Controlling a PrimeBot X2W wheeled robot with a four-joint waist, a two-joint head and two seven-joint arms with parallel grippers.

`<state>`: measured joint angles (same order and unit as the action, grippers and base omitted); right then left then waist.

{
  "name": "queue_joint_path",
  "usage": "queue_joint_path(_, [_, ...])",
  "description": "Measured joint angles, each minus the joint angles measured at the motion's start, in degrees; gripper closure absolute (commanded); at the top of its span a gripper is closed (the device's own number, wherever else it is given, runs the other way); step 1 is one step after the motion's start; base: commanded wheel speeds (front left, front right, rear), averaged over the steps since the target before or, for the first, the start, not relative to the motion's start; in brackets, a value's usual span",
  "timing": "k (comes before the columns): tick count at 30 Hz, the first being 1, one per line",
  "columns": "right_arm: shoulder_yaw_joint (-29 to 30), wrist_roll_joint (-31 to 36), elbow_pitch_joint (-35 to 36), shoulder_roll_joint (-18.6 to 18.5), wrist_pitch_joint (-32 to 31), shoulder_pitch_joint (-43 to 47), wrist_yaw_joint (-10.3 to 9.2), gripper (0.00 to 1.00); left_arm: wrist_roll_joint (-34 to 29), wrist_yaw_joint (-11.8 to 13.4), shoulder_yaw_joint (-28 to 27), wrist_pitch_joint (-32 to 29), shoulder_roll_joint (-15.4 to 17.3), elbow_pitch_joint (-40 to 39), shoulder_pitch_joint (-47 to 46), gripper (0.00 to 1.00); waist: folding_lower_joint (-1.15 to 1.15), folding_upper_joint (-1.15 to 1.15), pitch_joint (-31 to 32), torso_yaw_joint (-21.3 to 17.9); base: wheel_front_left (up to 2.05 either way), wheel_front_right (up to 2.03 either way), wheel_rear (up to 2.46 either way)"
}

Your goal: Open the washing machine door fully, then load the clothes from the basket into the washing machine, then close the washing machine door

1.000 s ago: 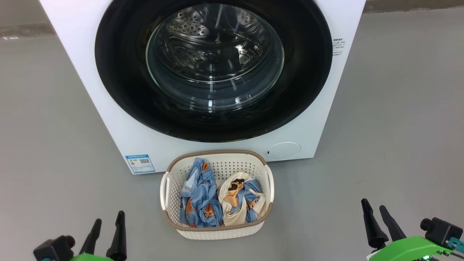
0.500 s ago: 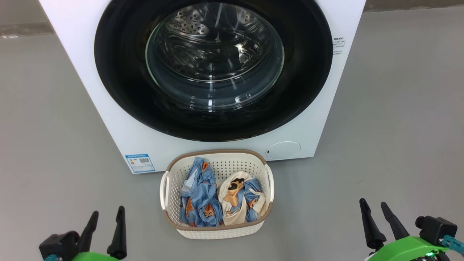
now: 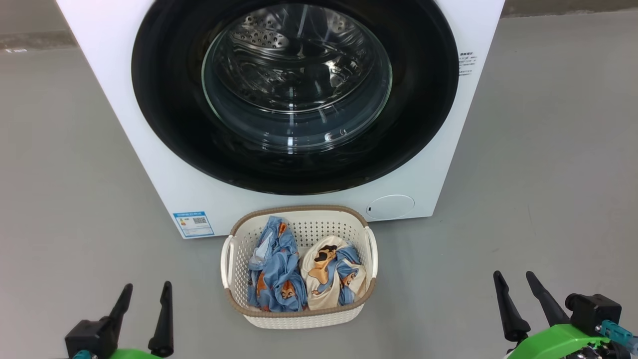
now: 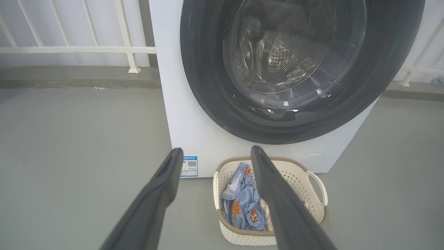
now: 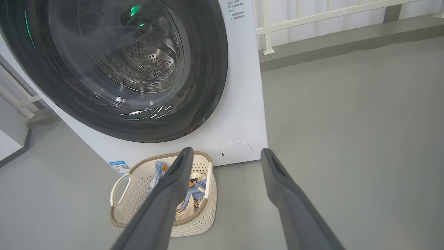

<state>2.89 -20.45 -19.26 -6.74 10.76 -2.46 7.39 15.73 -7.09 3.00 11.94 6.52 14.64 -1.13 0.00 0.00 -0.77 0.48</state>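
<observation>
The white washing machine [image 3: 164, 179] stands ahead with its black-rimmed round door [image 3: 169, 119] shut against its front; the steel drum shows through the glass. On the floor before it sits the cream basket [image 3: 299, 321] holding the clothes: a light blue garment [image 3: 276, 271] on the left and a cream one [image 3: 324, 271] on the right. My left gripper [image 3: 145, 294] is open at the lower left, well short of the basket. At the lower right my right gripper [image 3: 514, 281] is open too, with nothing between its fingers. The basket [image 4: 314, 194] and door [image 5: 194, 100] also appear in the wrist views.
Grey floor [image 3: 538, 199] spreads on both sides of the machine. A white railing [image 4: 69, 50] on a low kerb runs behind it. A blue label sticker [image 3: 193, 224] and a small round flap [image 3: 390, 207] mark the machine's lower front.
Both grippers have crept slightly: the left one a little right, the right one's fingers a little up. Door, basket and clothes are unchanged.
</observation>
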Motion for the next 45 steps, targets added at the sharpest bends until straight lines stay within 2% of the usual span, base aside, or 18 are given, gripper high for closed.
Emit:
queue_joint_path(15, [2.34,10.01,0.87,-0.2,2.02,0.03,0.01,0.0,-9.53,-0.31,0.03,2.27,0.76,-0.26,0.01,0.0,0.0,0.0,-0.21,-0.04,0.0,0.0,0.0])
queue_joint_path(31, [3.18,10.23,1.86,-0.09,2.01,0.08,0.01,0.0,-12.01,-0.24,-1.13,2.27,0.8,0.27,-0.01,0.0,0.0,0.0,-0.41,-0.12,0.1,0.1,-0.21])
queue_joint_path(45, [3.24,10.31,2.69,0.19,1.94,0.08,0.01,0.0,-12.01,-0.24,-1.6,2.27,0.57,0.19,-0.67,0.0,0.0,0.0,-1.19,0.05,1.0,1.0,-2.0])
